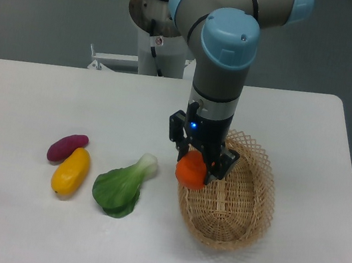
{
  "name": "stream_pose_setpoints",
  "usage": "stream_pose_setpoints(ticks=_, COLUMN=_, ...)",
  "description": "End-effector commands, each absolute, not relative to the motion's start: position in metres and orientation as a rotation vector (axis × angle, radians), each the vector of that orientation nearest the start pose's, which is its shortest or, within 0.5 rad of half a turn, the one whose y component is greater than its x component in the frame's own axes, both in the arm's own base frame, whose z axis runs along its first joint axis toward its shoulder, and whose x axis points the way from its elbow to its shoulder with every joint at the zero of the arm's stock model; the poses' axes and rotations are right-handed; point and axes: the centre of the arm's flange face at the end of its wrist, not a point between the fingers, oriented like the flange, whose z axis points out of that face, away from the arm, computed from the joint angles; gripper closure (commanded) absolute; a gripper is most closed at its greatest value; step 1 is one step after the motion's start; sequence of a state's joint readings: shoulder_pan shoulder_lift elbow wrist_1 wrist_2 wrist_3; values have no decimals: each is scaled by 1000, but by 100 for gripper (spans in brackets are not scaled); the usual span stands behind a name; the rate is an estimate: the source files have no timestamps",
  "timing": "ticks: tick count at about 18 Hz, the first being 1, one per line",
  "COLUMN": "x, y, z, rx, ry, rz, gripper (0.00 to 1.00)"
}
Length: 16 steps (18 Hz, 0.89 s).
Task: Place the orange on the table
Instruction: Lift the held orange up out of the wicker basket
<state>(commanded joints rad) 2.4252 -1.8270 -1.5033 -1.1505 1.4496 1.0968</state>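
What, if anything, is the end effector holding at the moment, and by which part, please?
The end effector holds the orange, its fingers closed on opposite sides of the round body, over the left rim of the wicker basket.

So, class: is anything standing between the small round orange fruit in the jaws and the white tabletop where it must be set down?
Partly. The small round orange fruit hangs at the left rim of the oval woven wicker basket, which may be beneath it. Bare white tabletop lies just left, before the green leafy vegetable.
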Motion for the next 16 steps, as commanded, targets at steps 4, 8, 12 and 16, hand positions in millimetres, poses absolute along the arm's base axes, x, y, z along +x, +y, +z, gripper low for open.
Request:
stream_pose_setpoints(ticks=4, x=-370, y=517, z=425, rx=-2886, ry=334, rz=179, gripper=37)
stream_pose_setpoints(ticks=8, x=-367, y=523, z=423, rx=-2885, ry=329, rz=175, gripper=37)
stream_pose_setpoints(ticks=12, x=-360, y=543, z=414, rx=-2860, ry=250, rz=198, gripper=37)
stream_pose_setpoints(ticks=16, x=-340, y=582, z=387, rx=-2805, ry=51, rz=207, gripper=39)
